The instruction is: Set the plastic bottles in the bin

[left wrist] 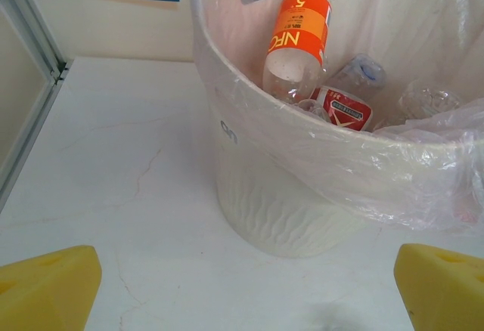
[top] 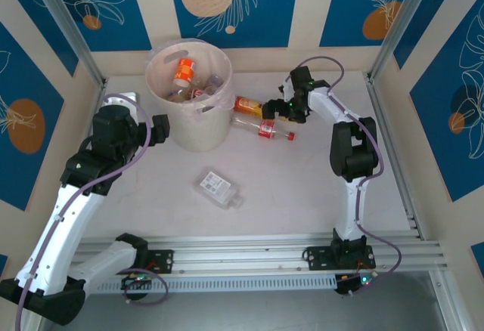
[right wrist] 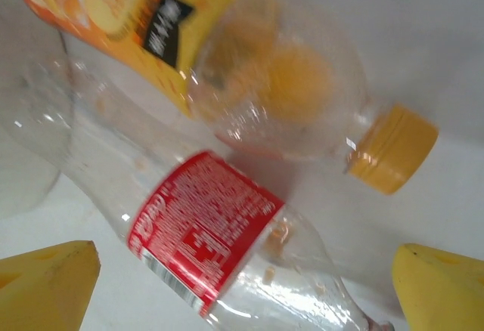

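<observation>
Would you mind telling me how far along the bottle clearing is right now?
Done: several bottles lie inside the bin, among them an orange-labelled bottle. In hand: nothing is gripped; the right gripper hangs open over the yellow-capped bottle and the red-labelled bottle beside the bin, and the left gripper is open facing the bin. Remaining: those two plus the white-labelled bottle lying apart from them.

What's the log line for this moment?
left hand open, empty, facing bin | right hand open over red-label bottle and yellow-cap bottle beside bin | white-label bottle lying mid-table | bin holds several bottles
</observation>
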You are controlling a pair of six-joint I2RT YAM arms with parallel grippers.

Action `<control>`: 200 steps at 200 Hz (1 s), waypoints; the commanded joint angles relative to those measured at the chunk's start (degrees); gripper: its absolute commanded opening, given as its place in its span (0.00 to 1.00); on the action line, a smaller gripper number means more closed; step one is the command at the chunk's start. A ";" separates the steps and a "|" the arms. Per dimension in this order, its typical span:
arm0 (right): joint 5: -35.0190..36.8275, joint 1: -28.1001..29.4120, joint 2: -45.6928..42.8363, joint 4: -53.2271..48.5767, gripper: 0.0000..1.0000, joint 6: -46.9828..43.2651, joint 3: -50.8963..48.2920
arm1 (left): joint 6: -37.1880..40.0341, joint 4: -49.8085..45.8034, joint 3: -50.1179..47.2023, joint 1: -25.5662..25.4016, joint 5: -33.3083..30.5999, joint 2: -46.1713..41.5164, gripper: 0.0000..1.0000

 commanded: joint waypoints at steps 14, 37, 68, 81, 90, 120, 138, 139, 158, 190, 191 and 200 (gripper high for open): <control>-4.38 -0.28 -2.56 2.08 1.00 -1.20 -3.10 | -0.42 -0.77 1.69 0.22 -0.07 -0.13 0.99; -5.13 -0.21 -3.40 2.84 1.00 -1.10 -5.13 | -0.51 -0.76 1.72 0.24 -0.09 -0.12 0.99; -5.07 0.43 -4.91 3.41 1.00 -1.19 -7.75 | -0.60 -0.51 1.67 0.28 -0.05 0.01 1.00; -5.55 0.65 -5.68 3.59 1.00 -1.34 -8.51 | -0.58 -0.39 1.65 0.25 -0.01 0.03 0.99; -5.92 0.91 -6.19 3.42 0.99 -1.33 -8.73 | -0.53 -0.30 1.65 0.28 -0.08 0.11 1.00; -6.52 2.54 -8.05 2.73 0.98 -1.47 -9.59 | -0.63 -0.24 1.50 0.26 0.08 0.28 0.99; -6.39 3.98 -8.92 2.14 0.98 -2.03 -10.44 | -0.60 -0.20 1.42 0.28 0.06 0.16 1.00; -6.38 4.03 -8.95 2.12 0.98 -2.04 -10.47 | -0.60 -0.22 1.42 0.23 0.05 0.18 1.00; -5.94 5.40 -9.25 1.75 0.98 -2.56 -11.47 | -0.62 -0.24 1.39 0.22 -0.18 0.03 1.00; -3.18 6.20 -9.44 2.22 0.98 -2.52 -12.12 | -0.31 -0.33 1.33 0.28 -0.33 0.03 1.00; -3.20 6.19 -9.48 2.16 0.98 -2.51 -12.05 | -0.32 -0.33 1.33 0.23 -0.37 -0.01 1.00; -2.93 6.18 -9.82 1.99 0.98 -2.52 -11.50 | -0.23 -0.38 1.34 0.20 -0.45 0.00 0.99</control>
